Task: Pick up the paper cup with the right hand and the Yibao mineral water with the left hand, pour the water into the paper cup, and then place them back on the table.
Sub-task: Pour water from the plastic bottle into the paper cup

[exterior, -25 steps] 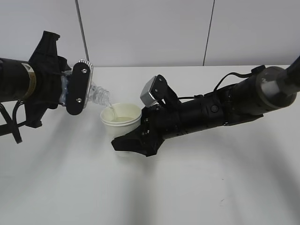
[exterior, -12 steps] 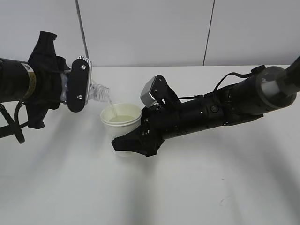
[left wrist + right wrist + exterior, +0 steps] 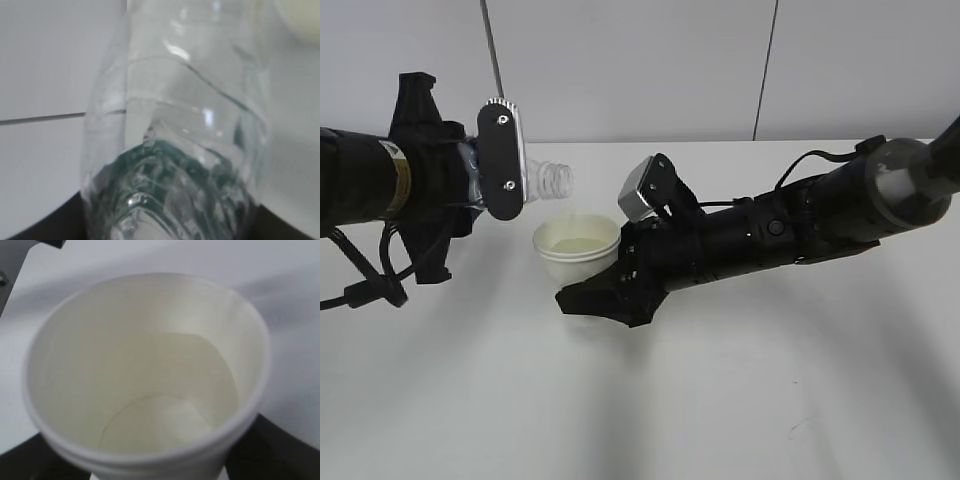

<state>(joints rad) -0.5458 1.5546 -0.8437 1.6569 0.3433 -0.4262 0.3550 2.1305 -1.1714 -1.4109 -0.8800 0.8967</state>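
step: pour judged finished | bottle [image 3: 548, 182] clamped in left gripper [image 3: 500, 172], near level | cup [image 3: 577, 247] (water inside) clamped in right gripper [image 3: 610, 290] | next: both set upright on table [image 3: 720, 400]

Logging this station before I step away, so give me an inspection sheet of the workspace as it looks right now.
Surface: white table, bare.
Job's things: paper cup holds water; bottle lying near level above it, no stream seen.
Clutter: nothing seen.
Grippers: right gripper closed around cup; left gripper clamps bottle.
Cables: black cables hang under left arm; one loops along right arm.
Surroundings: pale panelled wall.
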